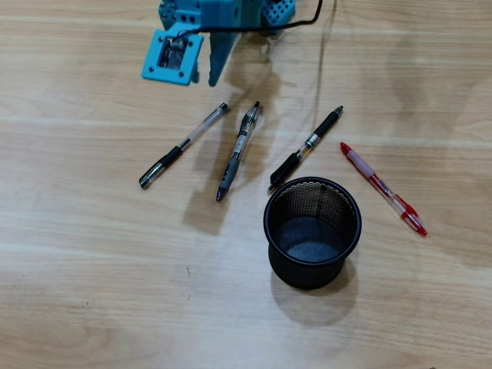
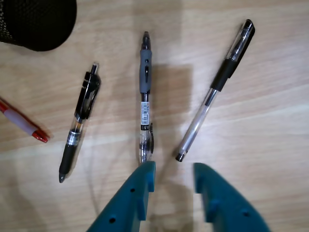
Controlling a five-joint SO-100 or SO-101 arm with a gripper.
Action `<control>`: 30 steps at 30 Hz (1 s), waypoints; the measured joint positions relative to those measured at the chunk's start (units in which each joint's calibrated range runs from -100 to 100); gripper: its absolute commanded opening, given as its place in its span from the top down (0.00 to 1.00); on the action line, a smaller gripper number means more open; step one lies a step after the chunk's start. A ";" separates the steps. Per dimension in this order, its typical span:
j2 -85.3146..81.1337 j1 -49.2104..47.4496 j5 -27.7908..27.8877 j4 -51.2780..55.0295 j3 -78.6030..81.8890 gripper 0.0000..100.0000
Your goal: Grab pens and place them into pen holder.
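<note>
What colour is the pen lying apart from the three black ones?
Red, clearest in the overhead view.

Four pens lay flat on the wood, fanned out. Capped black-and-clear pen (image 1: 184, 145) sat leftmost in the overhead view, grey-grip pen (image 1: 237, 152) next, black clip pen (image 1: 305, 149) nearly touching the pen holder (image 1: 279, 201), red pen (image 1: 383, 187) rightmost. Holder upright, probably empty.

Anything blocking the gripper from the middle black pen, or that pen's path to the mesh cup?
Nothing visible. The open blue gripper hangs just short of the middle black-and-clear pen, bare wood between. The round black wire-mesh cup stands empty, mouth clear.
</note>
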 measured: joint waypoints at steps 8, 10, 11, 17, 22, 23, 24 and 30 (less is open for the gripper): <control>11.89 1.43 0.00 0.00 -7.99 0.71; 15.38 2.10 0.00 0.00 -10.12 0.72; 17.16 2.29 0.00 0.00 -11.00 0.72; 27.36 3.72 -0.10 -2.16 -13.31 0.72; 33.56 4.38 -0.10 -11.57 -10.83 0.72; 34.58 4.57 -0.10 -13.90 -9.85 0.72; 35.26 4.76 -0.10 -16.31 -8.70 0.72; 38.15 6.67 -0.10 -23.13 -5.06 0.72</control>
